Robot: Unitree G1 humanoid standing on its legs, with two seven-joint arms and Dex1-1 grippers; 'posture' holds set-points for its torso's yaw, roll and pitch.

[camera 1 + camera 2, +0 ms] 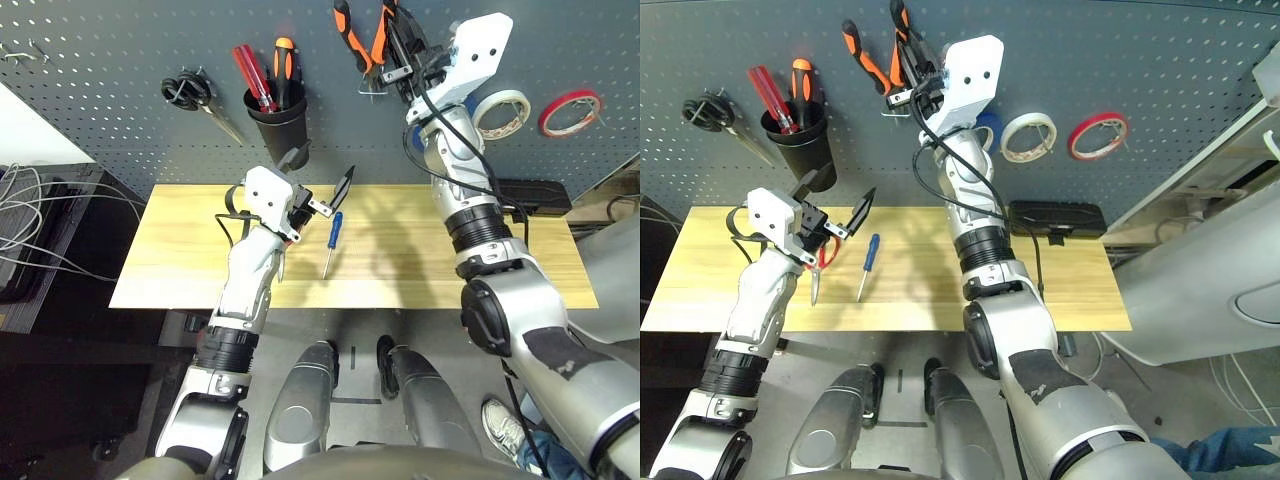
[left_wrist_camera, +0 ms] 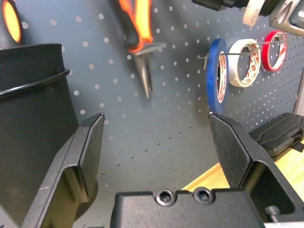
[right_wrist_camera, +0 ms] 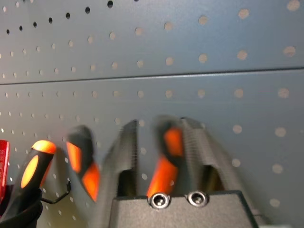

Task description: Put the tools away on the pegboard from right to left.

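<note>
Grey pegboard [image 1: 130, 40] stands behind our two open grippers.
Our left gripper [image 2: 157, 116] is wide, empty; our right gripper [image 3: 159, 122] has parted fingers around one pliers [image 1: 865, 65] handle.

Pegboard [image 1: 130, 60] across the top; upper left, hung scissors [image 1: 188, 92], then cup [image 1: 284, 132] right of them; pliers [image 1: 350, 38] at upper middle, tape rolls [image 2: 213, 78] farther right; below, on the tabletop [image 1: 400, 285], small screwdriver [image 1: 336, 232] right of loose scissors [image 1: 824, 260]
</note>
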